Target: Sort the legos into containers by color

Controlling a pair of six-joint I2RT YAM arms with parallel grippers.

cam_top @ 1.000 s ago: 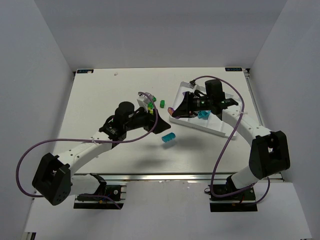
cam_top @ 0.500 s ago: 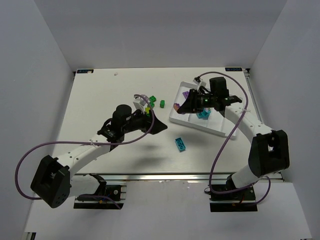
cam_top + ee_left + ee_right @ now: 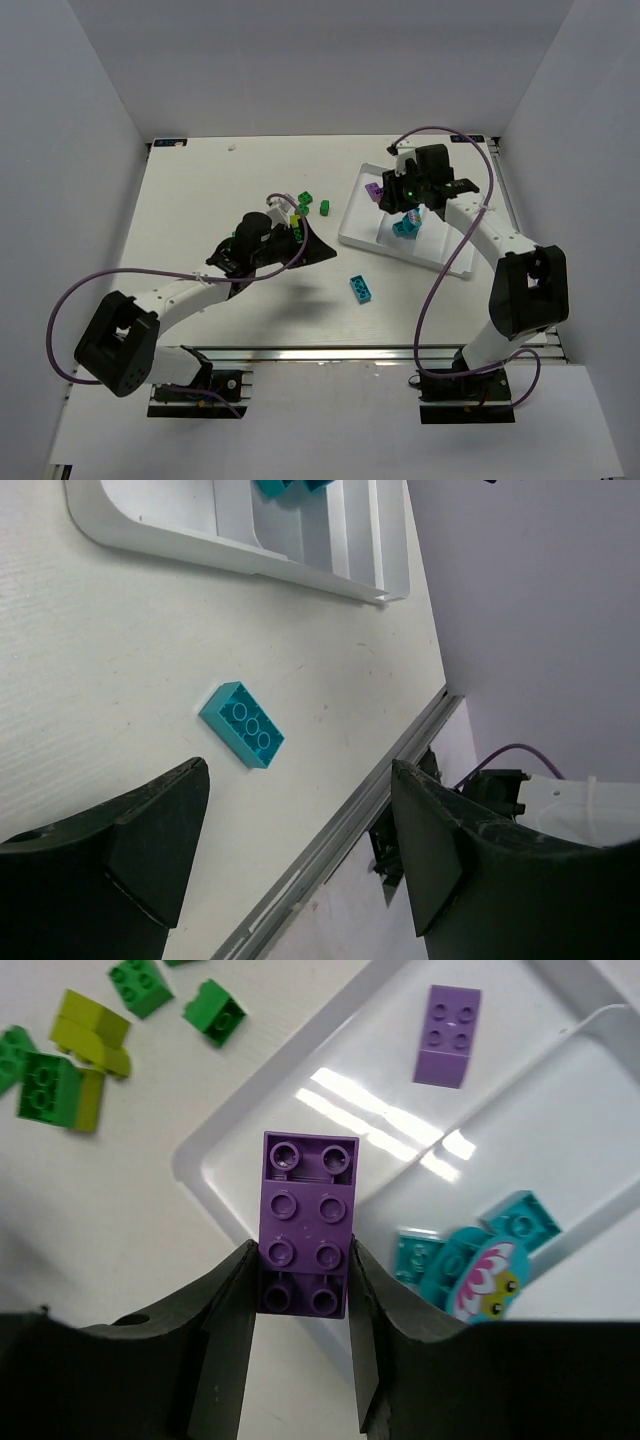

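— Our right pincer (image 3: 303,1295) is clamped on a purple brick (image 3: 307,1222) by its long sides, over the end compartment of the white tray (image 3: 195,1165).
— We see a second purple brick (image 3: 448,1036) lying in that end compartment, and teal bricks (image 3: 520,1222) in the one beside it.
— And our left pincer (image 3: 300,780)?
— Spread wide, holding nothing, it hangs over the surface (image 3: 100,660) near a lone teal brick (image 3: 242,725), not touching it. Outside the tray, green and yellow-green bricks (image 3: 140,985) lie loose.
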